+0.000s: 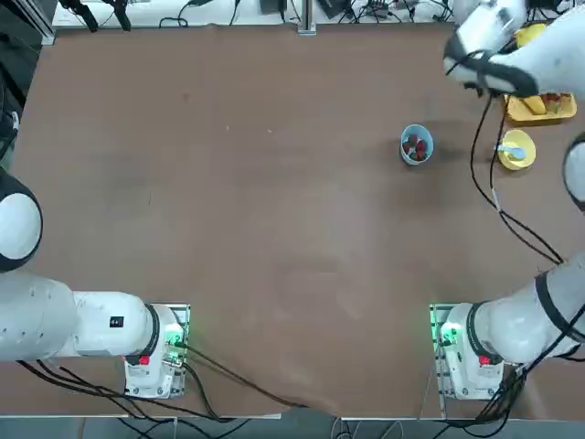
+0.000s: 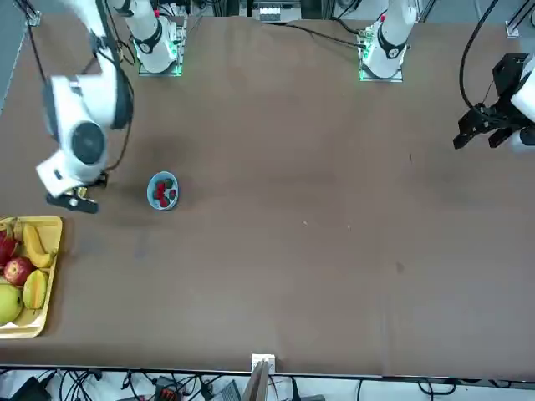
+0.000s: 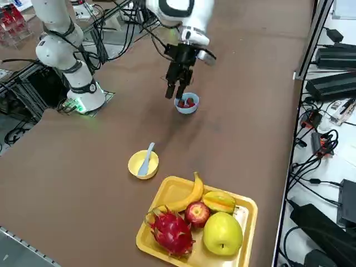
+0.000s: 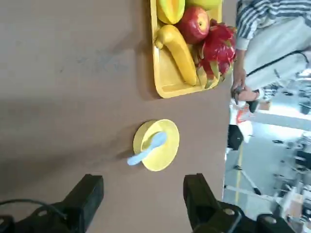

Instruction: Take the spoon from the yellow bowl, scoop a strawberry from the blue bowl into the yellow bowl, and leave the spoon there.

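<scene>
Robot gripper in the air above a table with two small bowls.

The right gripper [image 3: 173, 89], fingers apart and empty, is raised above the table. The spoon [image 3: 147, 158] lies in the yellow bowl [image 3: 143, 164], beside a fruit tray [image 3: 246, 214]; the blue bowl [image 3: 187, 104] holds strawberries [image 3: 188, 102].

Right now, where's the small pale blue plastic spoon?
The spoon lies in the small yellow bowl, handle over its rim, beside the yellow fruit tray; right gripper hovers open above.
</scene>
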`<state>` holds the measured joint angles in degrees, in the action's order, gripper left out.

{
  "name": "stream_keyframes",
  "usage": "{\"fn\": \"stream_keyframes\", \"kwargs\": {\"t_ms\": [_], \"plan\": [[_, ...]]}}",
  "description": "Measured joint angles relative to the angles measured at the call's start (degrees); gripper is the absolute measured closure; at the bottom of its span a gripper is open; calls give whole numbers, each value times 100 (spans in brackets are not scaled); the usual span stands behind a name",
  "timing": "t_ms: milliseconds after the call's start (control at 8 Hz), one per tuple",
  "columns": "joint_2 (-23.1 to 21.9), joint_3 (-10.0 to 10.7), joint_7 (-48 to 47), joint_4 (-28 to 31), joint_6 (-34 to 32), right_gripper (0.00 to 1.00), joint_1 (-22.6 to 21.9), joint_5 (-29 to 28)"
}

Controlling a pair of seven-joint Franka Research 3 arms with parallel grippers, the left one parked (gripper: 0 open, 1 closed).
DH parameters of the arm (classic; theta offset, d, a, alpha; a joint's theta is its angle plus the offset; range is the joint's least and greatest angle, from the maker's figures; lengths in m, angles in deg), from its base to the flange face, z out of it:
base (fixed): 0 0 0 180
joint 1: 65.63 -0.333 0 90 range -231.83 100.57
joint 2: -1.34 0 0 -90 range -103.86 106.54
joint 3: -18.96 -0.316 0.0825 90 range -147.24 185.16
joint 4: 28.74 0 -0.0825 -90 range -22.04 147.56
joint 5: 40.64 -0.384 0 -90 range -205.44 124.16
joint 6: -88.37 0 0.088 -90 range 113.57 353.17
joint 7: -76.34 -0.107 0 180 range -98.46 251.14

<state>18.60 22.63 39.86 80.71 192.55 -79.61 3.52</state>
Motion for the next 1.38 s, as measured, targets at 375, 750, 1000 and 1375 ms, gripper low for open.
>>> {"fn": "stream_keyframes", "kwargs": {"t_ms": [375, 750, 1000, 1375], "plan": [[681, -1, -1092, 228, -1, 0, -150, 1067], [997, 3, -1616, 709, -3, 3, -155, 2060], [1041, 3, -1893, 1095, -5, 3, -175, 2459], [1368, 2, -2673, 1457, -161, 3, -297, 3072]]}}
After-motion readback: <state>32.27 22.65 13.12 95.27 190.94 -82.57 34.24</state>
